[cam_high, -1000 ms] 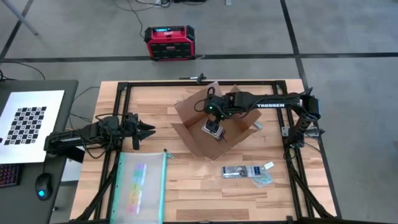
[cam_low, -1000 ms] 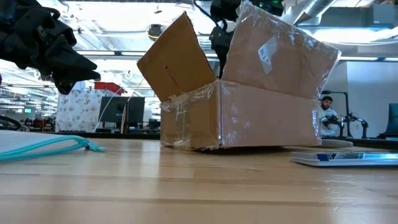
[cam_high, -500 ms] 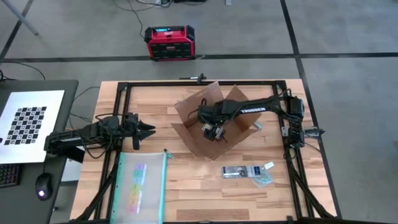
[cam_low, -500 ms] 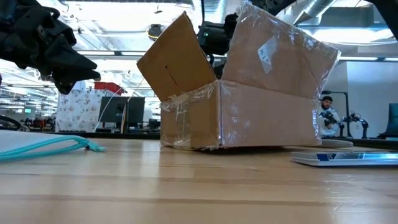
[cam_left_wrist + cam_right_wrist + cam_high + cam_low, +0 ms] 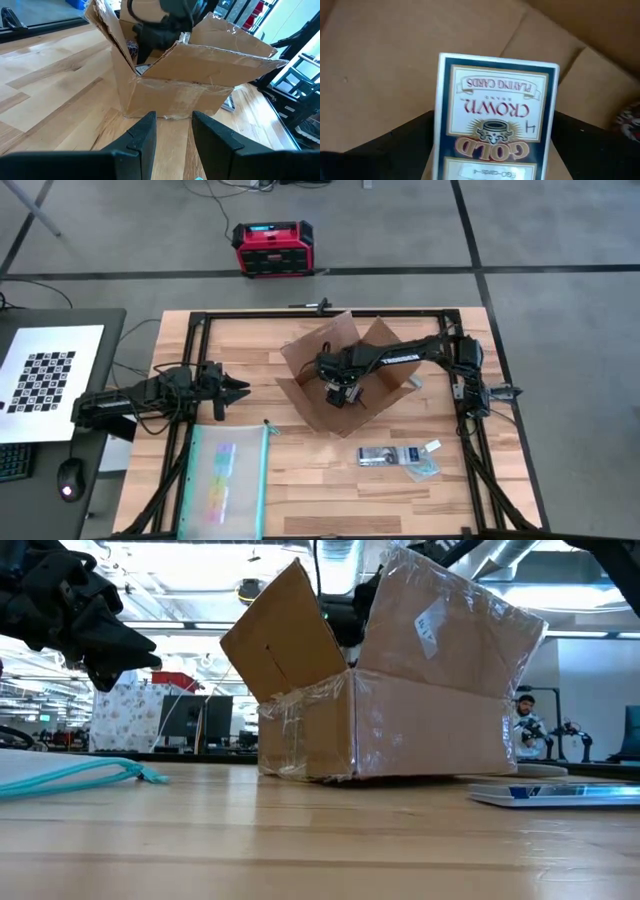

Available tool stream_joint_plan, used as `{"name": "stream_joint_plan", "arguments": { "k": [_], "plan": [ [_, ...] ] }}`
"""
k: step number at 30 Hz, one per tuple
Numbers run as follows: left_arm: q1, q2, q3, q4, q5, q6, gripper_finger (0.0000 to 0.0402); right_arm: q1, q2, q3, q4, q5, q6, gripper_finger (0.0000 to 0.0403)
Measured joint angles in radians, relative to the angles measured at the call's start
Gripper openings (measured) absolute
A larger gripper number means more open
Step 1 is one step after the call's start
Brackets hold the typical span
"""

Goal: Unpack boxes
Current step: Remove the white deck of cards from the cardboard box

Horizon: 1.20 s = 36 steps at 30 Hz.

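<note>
The brown cardboard box (image 5: pixel 345 380) stands on its base mid-table, with its taped flaps (image 5: pixel 450 620) up. My right gripper (image 5: pixel 340 392) reaches down into it, open. In the right wrist view a blue-and-white pack of playing cards (image 5: pixel 495 105) lies flat on the box floor. A dark finger (image 5: pixel 395 145) stands on either side of the pack; I cannot tell whether the fingers touch it. My left gripper (image 5: pixel 238 390) waits open at the table's left, pointing at the box (image 5: pixel 185 75), with nothing between its fingers.
A clear teal-edged pouch (image 5: pixel 228 480) lies at the near left. Flat packaged items (image 5: pixel 395 455) lie near right of the box. A red and black case (image 5: pixel 273 248) sits on the floor beyond the table. In the low view a person (image 5: pixel 525 725) is far behind.
My right gripper has gone down into the box, toward the pack of cards, and has tipped more steeply downward. Its fingers have kept the same gap. The box has stayed where it was.
</note>
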Motion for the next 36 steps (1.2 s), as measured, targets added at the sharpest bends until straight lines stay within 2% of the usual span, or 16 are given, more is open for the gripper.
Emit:
{"name": "stream_joint_plan", "arguments": {
  "k": [8,10,14,21,27,36],
  "plan": [
    [0.0,0.0,0.0,0.0,0.0,0.0,0.0109,0.003,0.051,0.005,0.011,-0.003,-0.007,0.036],
    [0.0,0.0,0.0,-0.001,0.0,0.0,0.0109,0.003,0.052,0.005,0.011,-0.004,-0.007,0.0347],
    [0.0,0.0,0.0,-0.001,0.0,0.0,0.0109,0.002,0.053,0.011,-0.019,-0.011,-0.008,0.0295],
    [0.0,0.0,0.0,-0.001,0.0,0.0,0.0109,0.002,0.033,0.07,-0.14,-0.025,-0.029,0.0296],
    [0.0,0.0,0.0,0.0,0.0,0.0,0.0109,0.002,-0.081,0.156,-0.245,0.004,-0.046,0.0296],
    [0.0,0.0,0.0,0.0,0.0,0.0,0.0109,0.008,-0.327,0.166,-0.392,0.006,-0.04,0.0296]
  ]
}}
